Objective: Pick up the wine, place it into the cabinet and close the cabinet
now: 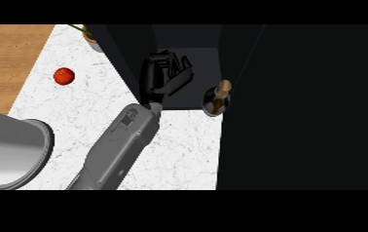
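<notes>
Just outside the dark cabinet (205, 43), at its front right corner, the wine bottle (215, 102) stands upright, its long axis vertical and its cork end pointing up. The left hand (162, 75) is just beside it, apart, fingers straight, holding nothing.

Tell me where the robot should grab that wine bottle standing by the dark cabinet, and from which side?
Probably round the wider body just below the neck of the wine bottle, coming from its left, where the left hand is open. It stands upright, and the cabinet panel crowds its right side.
</notes>
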### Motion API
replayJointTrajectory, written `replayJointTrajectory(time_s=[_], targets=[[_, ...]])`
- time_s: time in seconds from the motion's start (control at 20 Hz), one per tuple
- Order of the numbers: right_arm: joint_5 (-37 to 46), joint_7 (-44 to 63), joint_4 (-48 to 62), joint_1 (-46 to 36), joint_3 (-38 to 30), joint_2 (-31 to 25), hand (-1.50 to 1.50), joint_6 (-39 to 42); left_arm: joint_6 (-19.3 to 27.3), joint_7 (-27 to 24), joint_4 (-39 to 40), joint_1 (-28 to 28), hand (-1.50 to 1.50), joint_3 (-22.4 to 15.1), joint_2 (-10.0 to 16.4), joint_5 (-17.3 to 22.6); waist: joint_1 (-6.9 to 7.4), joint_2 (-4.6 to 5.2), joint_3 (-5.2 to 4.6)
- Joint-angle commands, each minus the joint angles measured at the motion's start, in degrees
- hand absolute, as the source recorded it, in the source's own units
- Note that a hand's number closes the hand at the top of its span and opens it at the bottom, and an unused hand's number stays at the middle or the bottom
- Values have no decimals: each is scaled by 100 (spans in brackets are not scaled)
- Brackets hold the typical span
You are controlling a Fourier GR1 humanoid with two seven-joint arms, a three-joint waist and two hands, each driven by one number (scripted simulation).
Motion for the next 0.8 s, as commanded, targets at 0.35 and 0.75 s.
replayJointTrajectory(time_s=[0.35, 0.75], targets=[[-545, 554, -851, 172, 20, -71, -150, -87, -380, -575, 1548, -747, 150, 584, -15, 214, -56, 13, -2], [-369, 263, -612, 168, 217, 143, -150, -102, -268, -1004, 2562, -1792, 150, 1178, 148, -168, -106, 40, -2]])
